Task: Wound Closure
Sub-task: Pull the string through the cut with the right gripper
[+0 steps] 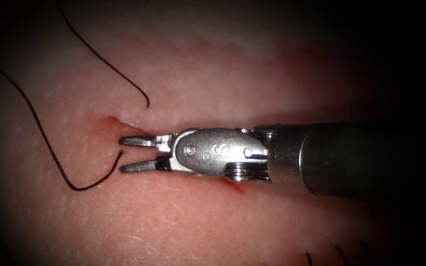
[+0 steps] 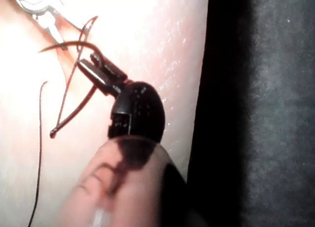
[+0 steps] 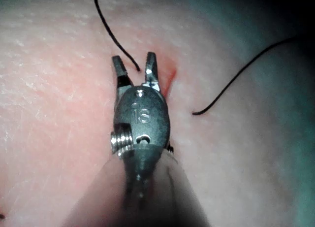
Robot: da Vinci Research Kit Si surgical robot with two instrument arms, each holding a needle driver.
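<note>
My right tool (image 1: pixel 122 154) comes in from the right and lies low along the cut (image 1: pixel 110 121) in the tissue (image 1: pixel 213 221), jaws open and holding nothing. A dark thread (image 1: pixel 50 148) loops on the tissue at the left, and its free end stops between the jaw tips. A second thread end (image 1: pixel 147 105) lies just above them. In the right wrist view the open right tool (image 3: pixel 134 64) has a thread end (image 3: pixel 137 68) between its fingers. In the left wrist view my left tool (image 2: pixel 94 65) is shut on the curved needle (image 2: pixel 66 45), which is held over the tissue beside the cut.
Red fluid (image 1: pixel 236 187) stains the tissue under the right tool's wrist and at the cut's left end. Short cut ends of thread (image 1: pixel 340 253) stick up at the lower right edge. The tissue's edge drops to dark cloth (image 2: pixel 280 109) in the left wrist view.
</note>
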